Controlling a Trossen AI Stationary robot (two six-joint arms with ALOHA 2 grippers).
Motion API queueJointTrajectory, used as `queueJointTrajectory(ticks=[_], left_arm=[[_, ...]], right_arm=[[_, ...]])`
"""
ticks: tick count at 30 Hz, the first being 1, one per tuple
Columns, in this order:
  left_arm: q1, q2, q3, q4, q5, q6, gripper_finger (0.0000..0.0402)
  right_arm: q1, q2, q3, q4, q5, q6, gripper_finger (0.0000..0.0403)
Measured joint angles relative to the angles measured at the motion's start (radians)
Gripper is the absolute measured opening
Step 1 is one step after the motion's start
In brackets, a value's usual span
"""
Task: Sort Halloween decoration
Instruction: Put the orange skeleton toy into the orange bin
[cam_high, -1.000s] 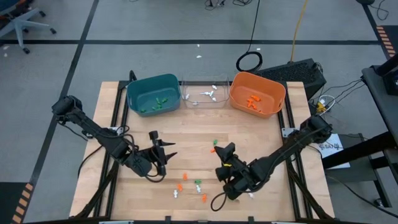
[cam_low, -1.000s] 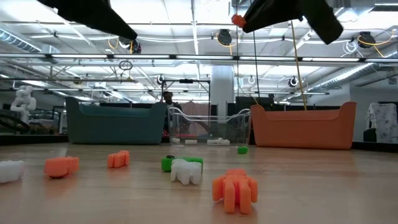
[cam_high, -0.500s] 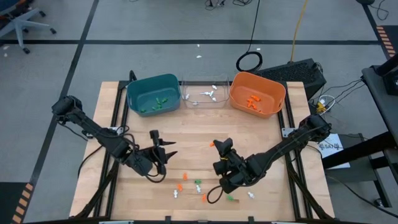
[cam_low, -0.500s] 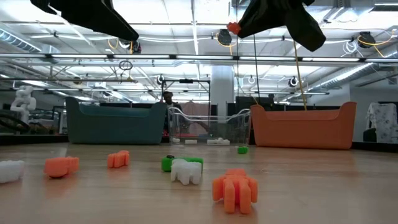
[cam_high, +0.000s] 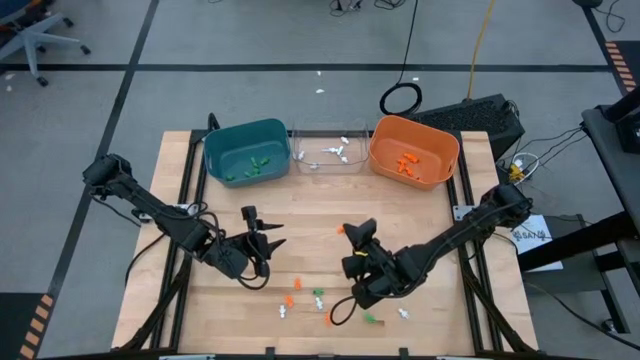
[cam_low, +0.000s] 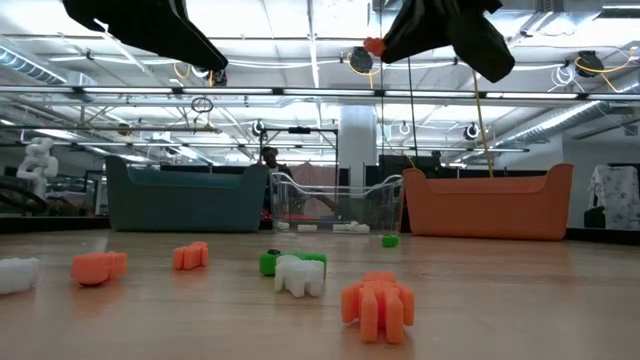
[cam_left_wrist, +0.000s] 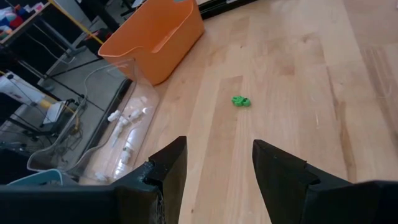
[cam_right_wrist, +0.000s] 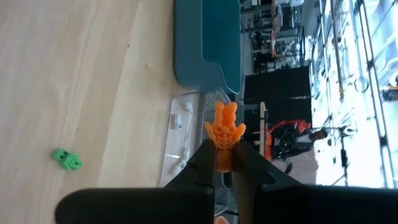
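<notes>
The pale wooden slatted bench (cam_high: 420, 215) shows straight light-brown grain. Along its far edge stand a teal plastic bin (cam_high: 246, 150), a clear plastic bin (cam_high: 327, 150) and an orange plastic bin (cam_high: 413, 150). Tiny plastic trinkets (cam_low: 300, 273) lie scattered in orange, green and white. The black right tool (cam_right_wrist: 224, 163) grips an orange trinket (cam_right_wrist: 224, 127); the left tool (cam_left_wrist: 214, 171) is black too.

both arms (cam_low: 140, 25) cropped in low view
</notes>
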Motion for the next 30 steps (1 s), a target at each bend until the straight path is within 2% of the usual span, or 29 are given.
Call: queueJointTrajectory(ticks=[6,14,17,20,30], left_arm=[[0.0,0.0,0.0,0.0,0.0,0.0,0.018],[0.001,0.0,0.0,0.0,0.001,-0.001,0.018],[0.001,0.0,0.0,0.0,0.002,-0.001,0.018],[0.001,0.0,0.0,0.003,0.002,-0.001,0.018],[0.001,0.0,0.0,0.002,0.003,-0.001,0.018]], right_arm=[[-0.038,-0.029,0.0,-0.029,-0.025,0.139,0.0008],[-0.182,-0.206,0.0,-0.235,-0.191,0.337,0.0008],[-0.283,-0.268,-0.001,-0.292,-0.259,0.427,0.0008],[-0.41,-0.313,-0.013,-0.295,-0.332,0.451,0.0008],[-0.834,-0.341,-0.087,-0.254,-0.552,0.322,0.0008]])
